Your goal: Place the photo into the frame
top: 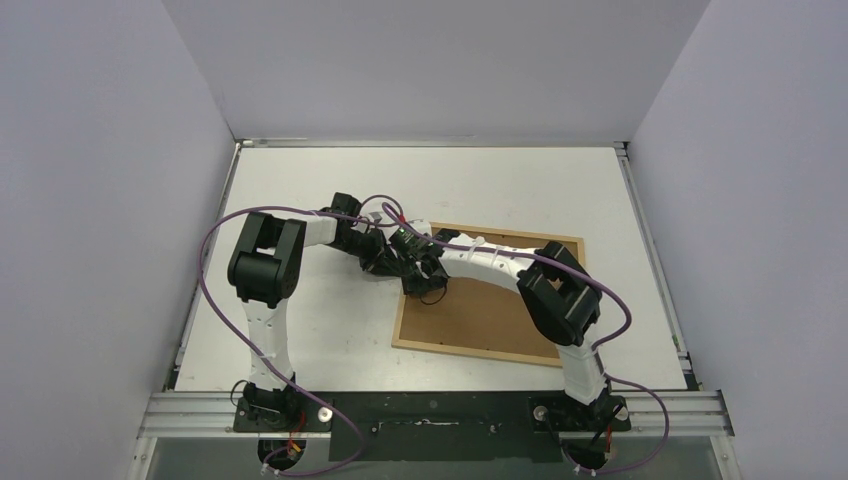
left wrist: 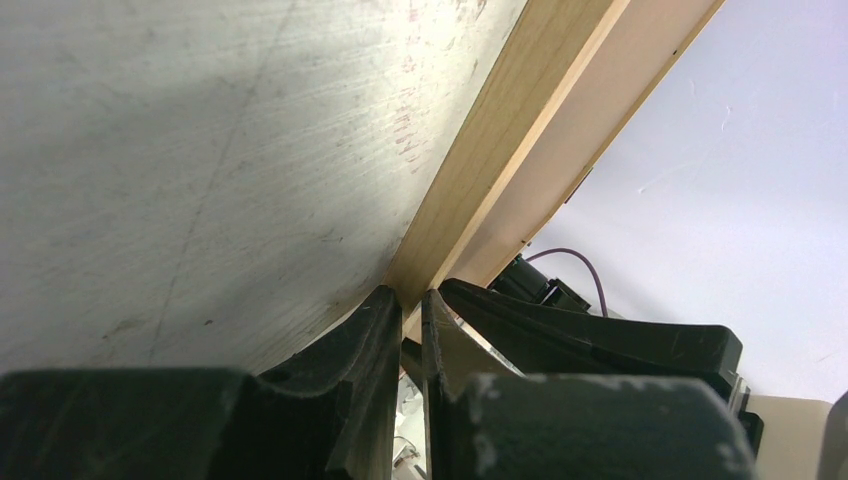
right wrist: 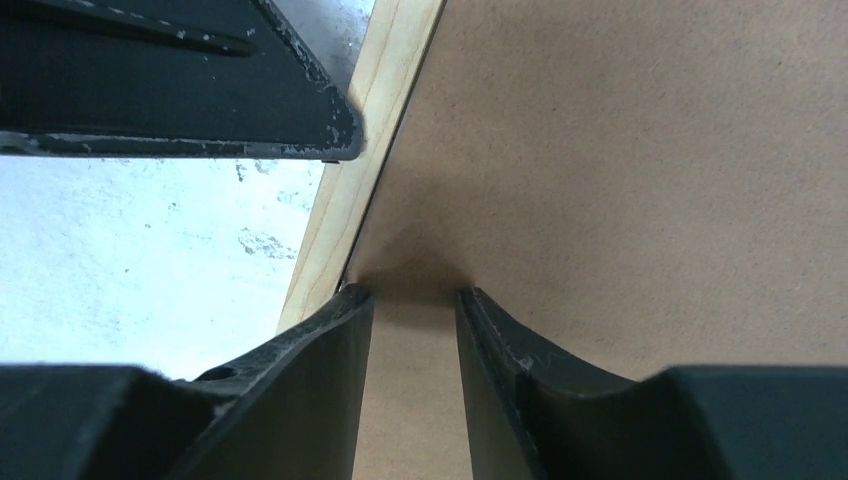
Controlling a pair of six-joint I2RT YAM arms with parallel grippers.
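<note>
A thin rectangular frame (top: 470, 352) of pale, smooth wood lies on the white table (top: 500, 190), back side up; its opening is filled by a matt brown backing board (top: 480, 315) with a fine, card-like grain; the table surface beside the frame is seen to be scuffed and scratched.

From above, both arms are shown bent toward the frame's left rail, nearer its far corner; the fingertips there are masked by the black wrists, and only the close views supply what is hidden.

In the left wrist view the left claw (left wrist: 410, 298) is seen clenched on the frame's rail; the wood is pinched between two curved black fingers, with only a sliver of gap left.

In the right wrist view the right claw (right wrist: 412, 300) is held partly spread, and nothing is grasped; its tips appear to touch the board just inside the rail, one tip being set at the seam of wood and board.
</note>
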